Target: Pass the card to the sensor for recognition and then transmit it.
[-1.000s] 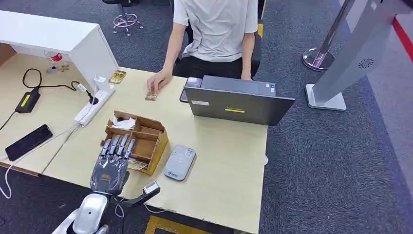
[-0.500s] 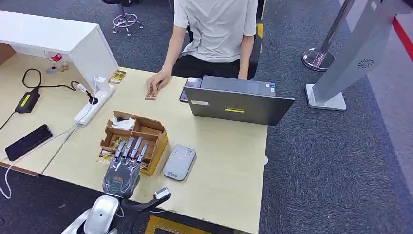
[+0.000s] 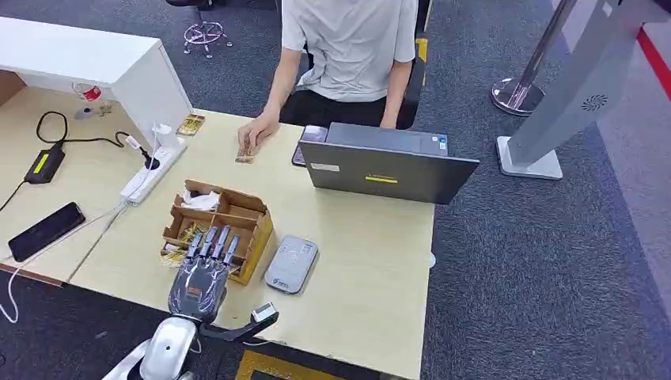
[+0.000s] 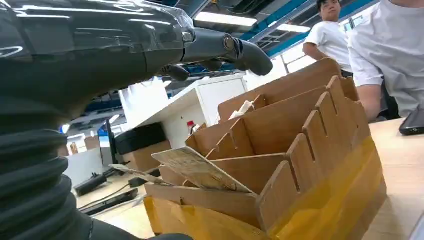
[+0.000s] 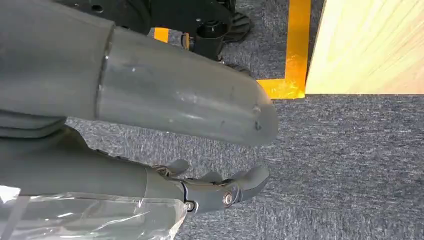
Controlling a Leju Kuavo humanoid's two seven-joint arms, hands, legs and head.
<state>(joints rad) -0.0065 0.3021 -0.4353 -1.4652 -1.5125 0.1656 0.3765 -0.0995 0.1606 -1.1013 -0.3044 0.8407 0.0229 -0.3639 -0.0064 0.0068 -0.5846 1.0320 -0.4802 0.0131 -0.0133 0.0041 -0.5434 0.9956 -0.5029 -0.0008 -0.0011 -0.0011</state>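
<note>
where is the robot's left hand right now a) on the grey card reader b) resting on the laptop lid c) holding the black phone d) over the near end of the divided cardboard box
d, the left hand reaches over the near end of the divided cardboard box, fingers stretched above its compartments; the grey card reader lies apart beside the box, on the side away from the black phone.

You see a worn, pale card [image 4: 200,170] leaning tilted in the brown box [image 3: 237,222]; the flat grey sensor [image 3: 290,264] lies at its 3 o'clock.
</note>
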